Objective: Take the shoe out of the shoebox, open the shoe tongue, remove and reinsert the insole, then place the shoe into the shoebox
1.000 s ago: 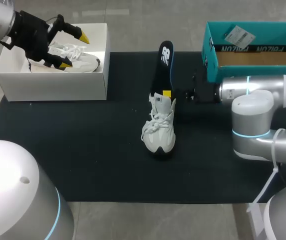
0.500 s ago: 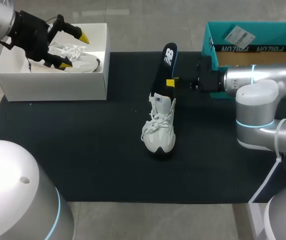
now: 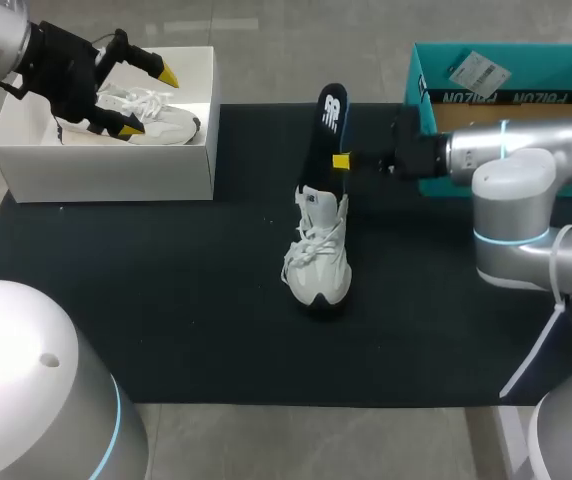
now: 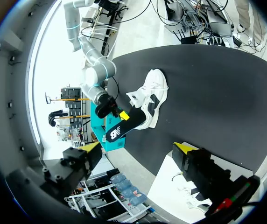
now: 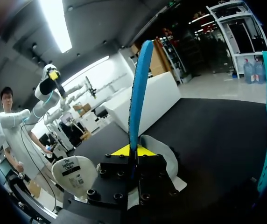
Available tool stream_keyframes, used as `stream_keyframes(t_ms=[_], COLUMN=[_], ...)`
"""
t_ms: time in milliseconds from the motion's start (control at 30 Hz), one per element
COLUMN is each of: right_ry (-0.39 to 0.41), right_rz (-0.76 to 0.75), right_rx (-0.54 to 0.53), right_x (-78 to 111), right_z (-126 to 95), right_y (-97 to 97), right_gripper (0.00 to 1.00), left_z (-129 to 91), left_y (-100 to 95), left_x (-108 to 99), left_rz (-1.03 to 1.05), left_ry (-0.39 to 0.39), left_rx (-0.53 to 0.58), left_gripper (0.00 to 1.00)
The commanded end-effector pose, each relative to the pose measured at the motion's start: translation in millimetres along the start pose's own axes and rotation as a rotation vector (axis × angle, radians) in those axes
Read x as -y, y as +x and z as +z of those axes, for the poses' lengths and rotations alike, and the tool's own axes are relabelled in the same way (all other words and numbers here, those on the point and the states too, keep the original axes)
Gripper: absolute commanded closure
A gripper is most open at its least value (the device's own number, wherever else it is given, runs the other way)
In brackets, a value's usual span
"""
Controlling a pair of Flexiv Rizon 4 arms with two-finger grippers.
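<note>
A white shoe [image 3: 317, 258] stands on the black mat [image 3: 166, 300] in the middle, toe toward the front. A dark insole [image 3: 330, 125] with a blue edge rises from its heel opening, tilted away. My right gripper [image 3: 341, 161] comes in from the right and is shut on the insole's middle. The right wrist view has the insole [image 5: 138, 93] on edge between the clamped fingers, with the shoe [image 5: 166, 158] just beyond. My left gripper [image 3: 138, 98] hangs open over the white shoebox [image 3: 106, 172], above a second white shoe [image 3: 156, 118]. The left wrist view also takes in the shoe [image 4: 151, 93] and the insole [image 4: 121, 129].
A teal cardboard box [image 3: 506, 97] sits at the back right, just behind my right arm. The white shoebox stands at the mat's back left corner. My arms' white bases fill the front corners.
My right gripper has moved up along the insole, away from the shoe's heel, and closed on it. The insole stands slightly more upright. The left arm has stayed still.
</note>
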State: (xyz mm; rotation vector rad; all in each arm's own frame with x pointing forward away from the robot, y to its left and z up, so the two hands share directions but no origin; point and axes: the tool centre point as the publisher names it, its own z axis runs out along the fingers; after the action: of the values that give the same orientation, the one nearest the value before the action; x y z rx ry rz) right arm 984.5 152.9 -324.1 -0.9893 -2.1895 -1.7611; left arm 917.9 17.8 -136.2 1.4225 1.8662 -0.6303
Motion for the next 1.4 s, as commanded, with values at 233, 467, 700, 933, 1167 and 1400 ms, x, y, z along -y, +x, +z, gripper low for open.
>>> stream_keyframes(t_ms=[233,467,700,933,1167,1400], right_ry=[0.027,0.027,0.012,0.019,0.023,0.015], right_rz=[0.067,0.100,0.072,0.004,-0.021,-0.025], right_rx=[-0.023,-0.016,0.012,0.026,0.012,0.006], right_x=[33.4,49.7,37.8,8.1,-3.2,-1.6], right_z=[9.7,5.8,-1.4,-8.5,-6.1,0.2], right_y=[12.5,25.0,20.9,1.8,-10.5,-11.5], right_gripper=[1.00,1.00,0.52,0.53,0.68,1.00], left_z=[-0.3,-0.3,-0.3,-0.3,-0.3,-0.3], left_y=[-0.4,-0.4,-0.4,-0.4,-0.4,-0.4], left_x=[0.4,0.4,0.4,0.4,0.4,0.4], left_rz=[0.000,0.000,0.000,0.000,0.000,0.000], left_ry=[-0.001,-0.001,-0.001,-0.001,-0.001,-0.001], left_rx=[-0.003,-0.003,-0.003,-0.003,-0.003,-0.003], left_gripper=[0.00,0.00,0.00,0.00,0.00,0.00])
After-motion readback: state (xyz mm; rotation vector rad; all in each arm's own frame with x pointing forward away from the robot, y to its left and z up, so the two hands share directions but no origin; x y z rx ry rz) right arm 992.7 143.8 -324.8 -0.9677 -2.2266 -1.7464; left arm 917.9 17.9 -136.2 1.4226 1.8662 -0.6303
